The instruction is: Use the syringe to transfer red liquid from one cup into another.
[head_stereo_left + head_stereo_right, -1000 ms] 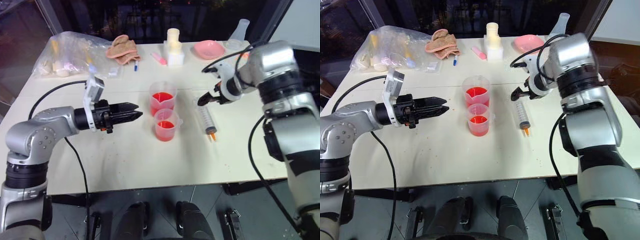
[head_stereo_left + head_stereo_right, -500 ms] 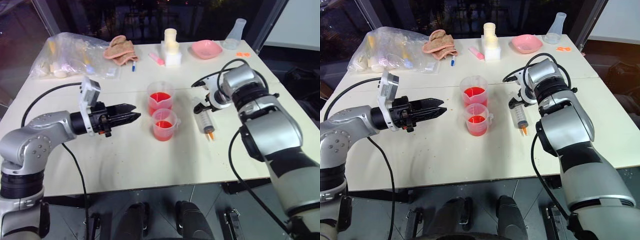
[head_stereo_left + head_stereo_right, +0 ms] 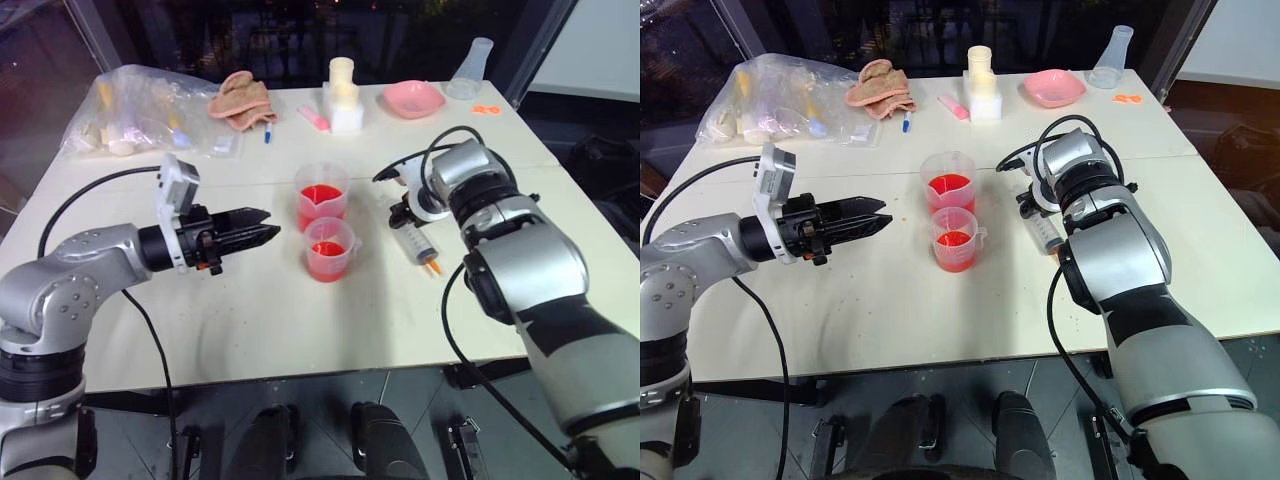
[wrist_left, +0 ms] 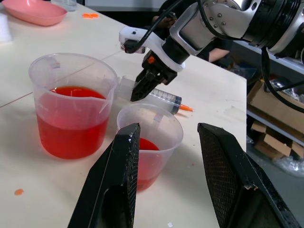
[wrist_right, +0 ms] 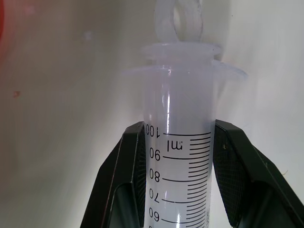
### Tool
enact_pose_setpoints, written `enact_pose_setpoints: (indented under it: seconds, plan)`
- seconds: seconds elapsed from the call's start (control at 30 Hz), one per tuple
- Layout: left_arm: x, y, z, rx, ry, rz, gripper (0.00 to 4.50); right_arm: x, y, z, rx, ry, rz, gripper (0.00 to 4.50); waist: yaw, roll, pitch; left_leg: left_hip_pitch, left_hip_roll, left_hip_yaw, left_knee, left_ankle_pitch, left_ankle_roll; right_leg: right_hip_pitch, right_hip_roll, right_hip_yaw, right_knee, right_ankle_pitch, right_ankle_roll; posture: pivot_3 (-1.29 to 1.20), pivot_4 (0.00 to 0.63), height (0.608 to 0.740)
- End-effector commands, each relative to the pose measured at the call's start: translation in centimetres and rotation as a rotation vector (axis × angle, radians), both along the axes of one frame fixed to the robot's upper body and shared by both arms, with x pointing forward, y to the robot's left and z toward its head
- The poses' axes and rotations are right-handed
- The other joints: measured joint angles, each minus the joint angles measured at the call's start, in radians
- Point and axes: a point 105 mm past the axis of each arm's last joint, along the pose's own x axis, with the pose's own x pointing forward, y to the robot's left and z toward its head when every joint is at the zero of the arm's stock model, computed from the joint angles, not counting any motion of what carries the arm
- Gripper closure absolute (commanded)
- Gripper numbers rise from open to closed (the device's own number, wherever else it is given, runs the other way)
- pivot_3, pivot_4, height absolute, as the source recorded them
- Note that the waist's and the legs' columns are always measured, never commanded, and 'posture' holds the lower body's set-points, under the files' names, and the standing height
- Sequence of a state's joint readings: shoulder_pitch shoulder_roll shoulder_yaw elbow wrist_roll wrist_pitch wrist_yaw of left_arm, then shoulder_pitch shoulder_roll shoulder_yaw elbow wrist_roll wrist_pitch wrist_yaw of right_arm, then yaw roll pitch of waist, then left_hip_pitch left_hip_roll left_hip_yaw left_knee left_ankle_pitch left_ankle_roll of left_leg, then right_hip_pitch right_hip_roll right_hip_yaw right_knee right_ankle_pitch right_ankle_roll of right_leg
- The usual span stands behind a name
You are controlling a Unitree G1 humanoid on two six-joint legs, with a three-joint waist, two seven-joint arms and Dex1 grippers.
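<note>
— Since the right claw (image 4: pixel 142 88) is clamped on the barrel of the syringe (image 3: pixel 415 238), what step would you say this is?

— The pickup, I'd judge. In the right wrist view both black fingers (image 5: pixel 128 175) press the clear barrel from either side, near the top of the printed scale, just below the flange and the white plunger. The syringe lies flat on the table (image 3: pixel 300 330), just beside the two cups on their right, its orange tip pointing toward the near edge.

— And the other claw?

— The left claw (image 3: pixel 262 234) hangs level over the table with its fingers parted and nothing between them, aimed at the cups from their left but apart from them.

— Where does the red liquid (image 3: pixel 322 197) sit?

— In both cups. The taller cup (image 3: pixel 323 196) with the pouring lip is farther back and holds more; the shorter cup (image 3: pixel 329 250) stands just in front of it, close enough that I cannot tell whether they touch — it is about half full.

— So what does the next move call for?

— Lifting the syringe clear without losing the grip, then tipping it tip-down over the taller cup. The plunger looks pushed in, so drawing liquid will likely need the free left claw on the plunger ring — a two-handed job, with the cups close enough to knock.
</note>
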State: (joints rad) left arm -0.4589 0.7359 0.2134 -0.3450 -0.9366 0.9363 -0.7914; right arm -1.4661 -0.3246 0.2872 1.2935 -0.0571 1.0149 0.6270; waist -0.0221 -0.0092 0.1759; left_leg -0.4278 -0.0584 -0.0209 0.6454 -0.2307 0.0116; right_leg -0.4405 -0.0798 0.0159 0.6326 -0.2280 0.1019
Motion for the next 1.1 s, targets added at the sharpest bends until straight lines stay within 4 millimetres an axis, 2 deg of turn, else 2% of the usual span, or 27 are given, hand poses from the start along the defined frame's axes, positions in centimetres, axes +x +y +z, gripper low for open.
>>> enact_pose_setpoints:
  seconds: [0.03,0.13,0.23,0.3,0.37,0.43,0.5,0.57,0.6,0.7,0.83,0.97,1.1]
  plan:
    - [0.0,0.0,1.5,-0.007,-0.048,-0.011,2.48,0.2,0.4,1.3,0.018,-0.020,0.000,3.12,0.000,0.000,0.000,0.000,0.000,0.000,0.000,0.000,0.000,0.000,0.000,0.000,0.000,0.000,0.000,0.00,0.150,0.740]
    - [0.3,0.3,2.4,-0.009,-0.060,-0.018,2.48,0.8,-0.1,3.4,0.060,-0.092,-0.027,3.12,0.001,0.000,0.000,0.000,0.000,0.000,0.000,0.000,0.000,0.000,0.000,0.000,0.000,0.000,0.000,0.00,0.150,0.740]
    - [1.4,1.1,4.2,-0.039,-0.086,0.000,2.48,1.6,-0.1,8.1,0.141,-0.250,0.009,3.12,0.002,0.001,0.000,0.000,0.000,0.000,0.000,0.000,0.000,0.000,0.000,0.000,0.000,0.000,0.000,0.00,0.150,0.740]
    - [1.8,1.3,4.9,-0.055,-0.095,0.002,2.48,1.7,0.0,10.0,0.189,-0.317,0.027,3.12,0.002,0.001,0.001,0.000,-0.001,0.000,0.000,0.000,0.000,0.000,0.001,-0.001,0.000,0.000,0.000,0.00,0.150,0.740]
    - [2.7,1.6,6.6,-0.089,-0.124,0.014,2.48,2.2,-0.3,14.5,0.175,-0.587,0.086,3.12,0.001,0.001,0.001,0.000,-0.001,0.000,0.000,0.000,0.000,0.000,0.001,-0.001,0.000,0.000,0.000,0.00,0.150,0.740]
    - [3.5,1.7,8.4,-0.131,-0.152,0.022,2.48,1.2,-0.1,18.6,0.256,-0.814,0.130,3.12,0.003,0.001,0.001,0.000,-0.001,0.000,0.000,0.000,0.001,-0.001,0.001,-0.002,0.000,0.000,0.000,0.00,0.150,0.740]
    - [4.1,1.5,10.3,-0.165,-0.181,0.020,2.48,-0.8,1.3,22.7,0.329,-1.071,0.226,3.12,0.004,0.001,0.001,0.000,0.000,-0.001,0.000,0.000,0.001,0.000,0.002,-0.002,0.001,0.001,0.002,0.00,0.150,0.740]
    - [4.6,1.4,11.7,-0.187,-0.198,0.015,2.48,-3.4,2.8,25.9,0.384,-1.333,0.321,3.12,0.001,0.001,0.001,0.000,0.000,0.000,0.000,0.000,0.001,0.000,0.002,-0.002,0.001,0.001,0.002,0.00,0.150,0.740]
    - [4.7,1.1,12.4,-0.197,-0.199,0.000,2.48,-4.4,4.0,26.5,0.455,-1.403,0.353,3.12,-0.002,0.001,0.001,0.000,0.000,0.000,0.000,0.000,0.001,0.000,0.002,-0.001,0.001,0.001,0.003,0.00,0.150,0.740]
    - [4.5,0.7,13.7,-0.202,-0.210,-0.034,2.48,-5.4,6.5,25.8,0.536,-1.502,0.395,3.12,-0.016,0.000,0.000,0.001,0.000,0.001,0.000,0.000,0.000,-0.001,0.002,-0.001,0.005,0.001,0.003,0.00,0.150,0.740]
    - [4.4,0.6,14.5,-0.187,-0.225,-0.050,2.48,-6.0,8.5,24.2,0.664,-1.587,0.396,3.12,-0.022,0.000,0.000,0.002,0.000,0.000,0.001,0.000,0.000,-0.001,0.001,-0.001,0.009,0.001,0.003,0.00,0.150,0.740]
    - [4.0,0.6,15.1,-0.166,-0.238,-0.057,2.48,-5.5,11.1,20.7,0.724,-1.581,0.405,3.12,-0.023,0.000,0.000,0.002,-0.001,0.000,0.001,0.000,0.000,-0.003,0.001,0.000,0.013,0.001,0.003,0.00,0.150,0.740]
    - [3.6,0.5,15.8,-0.162,-0.243,-0.061,2.48,-5.0,12.5,17.8,0.743,-1.540,0.391,3.12,-0.023,0.000,0.000,0.002,0.000,0.000,0.001,0.001,-0.001,-0.004,0.002,0.000,0.014,0.001,0.003,0.00,0.150,0.740]
